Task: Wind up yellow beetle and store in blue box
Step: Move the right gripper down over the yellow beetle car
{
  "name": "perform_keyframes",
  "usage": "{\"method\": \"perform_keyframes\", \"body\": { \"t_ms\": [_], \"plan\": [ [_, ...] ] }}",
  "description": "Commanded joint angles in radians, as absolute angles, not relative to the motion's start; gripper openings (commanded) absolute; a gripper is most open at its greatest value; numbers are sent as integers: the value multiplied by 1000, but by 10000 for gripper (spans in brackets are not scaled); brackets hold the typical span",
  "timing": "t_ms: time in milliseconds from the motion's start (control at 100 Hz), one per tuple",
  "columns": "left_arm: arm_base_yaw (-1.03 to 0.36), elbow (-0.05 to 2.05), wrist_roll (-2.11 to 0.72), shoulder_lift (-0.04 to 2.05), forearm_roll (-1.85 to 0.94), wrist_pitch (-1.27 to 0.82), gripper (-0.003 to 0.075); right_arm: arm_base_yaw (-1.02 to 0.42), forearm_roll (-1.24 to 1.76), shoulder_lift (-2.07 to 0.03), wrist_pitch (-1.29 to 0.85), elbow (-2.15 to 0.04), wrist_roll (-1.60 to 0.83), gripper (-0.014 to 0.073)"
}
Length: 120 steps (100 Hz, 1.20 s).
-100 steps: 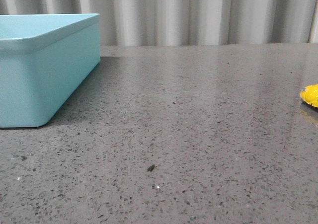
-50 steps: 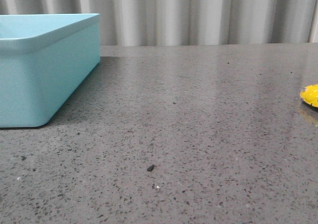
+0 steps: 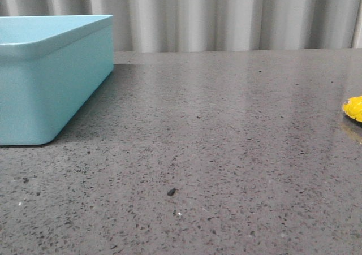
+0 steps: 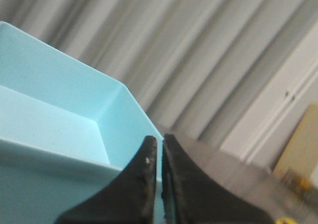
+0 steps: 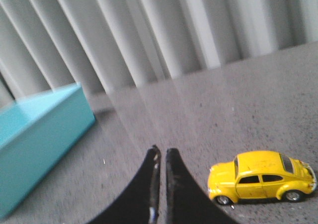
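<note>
On the tabletop: my yellow beetle (image 5: 262, 179) stands upright on its wheels at the far right; in the front view only a sliver of it (image 3: 354, 108) shows at the frame's edge.
Blue box: it (image 3: 51, 74) sits at the far left of the tabletop (image 3: 215, 153), well apart from the car, open side up, and the part of its inside I can see from the left wrist holds nothing.
Right tool: mine (image 5: 161, 157) hangs above the tabletop, fingers pressed together with only a thin slit between them, holding nothing; the car is near it, off to one side.
Left tool: mine (image 4: 160, 147) is also pressed together and empty, held up beside the box's rim (image 4: 59, 152).
Stage: I judge nothing has begun; the car is neither gripped nor wound.
Risk: with my fingers together I would only nudge the car, and on its wheels it could roll off the right edge.
Risk: pinching the glossy rounded body may let it slip or squirt out.
Risk: a wound car set down carelessly could run away before reaching the box.
Count: one car, one box, two tools.
Debris: one dark speck (image 3: 171, 191) lies on the tabletop.
</note>
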<state>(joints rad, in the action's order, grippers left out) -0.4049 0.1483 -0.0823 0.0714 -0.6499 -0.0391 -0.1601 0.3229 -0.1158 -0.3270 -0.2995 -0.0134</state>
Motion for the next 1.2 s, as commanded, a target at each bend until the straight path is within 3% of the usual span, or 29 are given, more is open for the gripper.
{"method": "perform_keyframes", "body": {
  "t_ms": [0, 260, 400, 690, 910, 1190],
  "plan": [
    [-404, 249, -90, 178, -509, -164, -21, -155, 219, -254, -430, -466, -39, -53],
    [-404, 411, -130, 383, -425, -233, -21, -155, 41, -713, -1047, -903, -39, -53],
    [-404, 439, -145, 407, -423, -220, -21, -155, 0, -915, -1220, -1058, -39, -53],
    [-404, 439, -145, 407, -427, -218, -21, -154, 0, -1181, -1178, -1138, -39, -53],
    [-404, 439, -145, 407, -433, -218, -21, -153, -7, -1257, -1045, -1138, -39, -53],
    [-404, 439, -145, 407, -460, -218, -21, -89, -43, -1324, -1029, -1138, -39, -53]
  ]
}}
